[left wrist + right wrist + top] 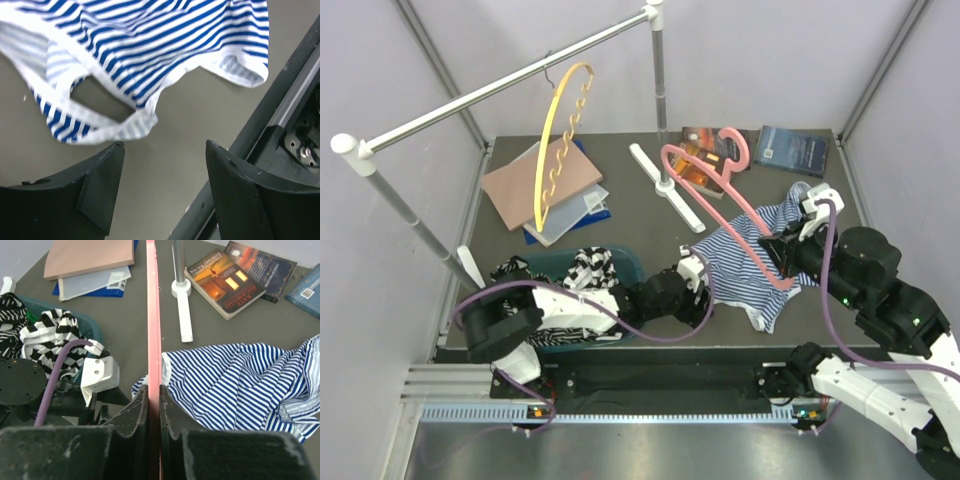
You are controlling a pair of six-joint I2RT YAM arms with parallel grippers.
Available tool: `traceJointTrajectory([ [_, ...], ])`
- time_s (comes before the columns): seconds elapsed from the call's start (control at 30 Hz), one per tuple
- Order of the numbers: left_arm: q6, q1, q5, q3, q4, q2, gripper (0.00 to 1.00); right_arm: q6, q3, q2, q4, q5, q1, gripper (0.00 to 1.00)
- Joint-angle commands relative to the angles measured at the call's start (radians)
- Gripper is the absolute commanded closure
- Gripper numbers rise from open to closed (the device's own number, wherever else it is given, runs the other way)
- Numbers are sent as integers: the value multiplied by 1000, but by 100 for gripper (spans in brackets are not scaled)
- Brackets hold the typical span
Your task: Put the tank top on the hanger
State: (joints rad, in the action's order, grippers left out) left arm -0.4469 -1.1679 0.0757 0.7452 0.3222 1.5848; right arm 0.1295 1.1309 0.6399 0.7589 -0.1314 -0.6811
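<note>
The blue-and-white striped tank top (745,262) lies crumpled on the table at the right of the middle. The pink hanger (705,195) slants across it, hook toward the back. My right gripper (782,252) is shut on the hanger's arm; in the right wrist view the pink bar (152,315) runs straight up from between the jaws of the right gripper (153,390), with the tank top (235,385) to its right. My left gripper (165,147) is open just short of a strap loop (100,125) of the tank top (150,45), with only bare table between the fingers.
A yellow wavy hanger (560,140) hangs on the silver rail (510,85). The rail's post and white foot (662,170) stand behind the tank top. Books (790,150) and folders (545,185) lie at the back. A teal basket (630,265) holds black-and-white garments (590,268).
</note>
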Motion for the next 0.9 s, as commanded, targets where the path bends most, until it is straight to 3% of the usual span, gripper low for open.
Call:
traceJointTrajectory([
  [0.0, 72, -6, 2, 92, 37, 50, 30, 25, 29, 7, 22, -31, -11, 100],
  [0.6, 154, -13, 147, 184, -60, 230, 42, 10, 36, 1, 56, -48, -12, 100],
  [0.7, 162, -25, 165, 204, -72, 260, 59, 12, 33, 3, 57, -53, -12, 100],
  [0.73, 162, -29, 186, 210, -80, 267, 74, 12, 36, 3, 57, -53, -12, 100],
  [0.8, 154, -30, 208, 220, -92, 271, 93, 12, 43, 4, 63, -51, -11, 100],
  [0.83, 148, -30, 245, 223, -92, 267, 100, 13, 52, 4, 68, -48, -12, 100],
  [0.87, 136, -30, 263, 226, -94, 261, 100, 13, 56, 4, 74, -45, -11, 100],
])
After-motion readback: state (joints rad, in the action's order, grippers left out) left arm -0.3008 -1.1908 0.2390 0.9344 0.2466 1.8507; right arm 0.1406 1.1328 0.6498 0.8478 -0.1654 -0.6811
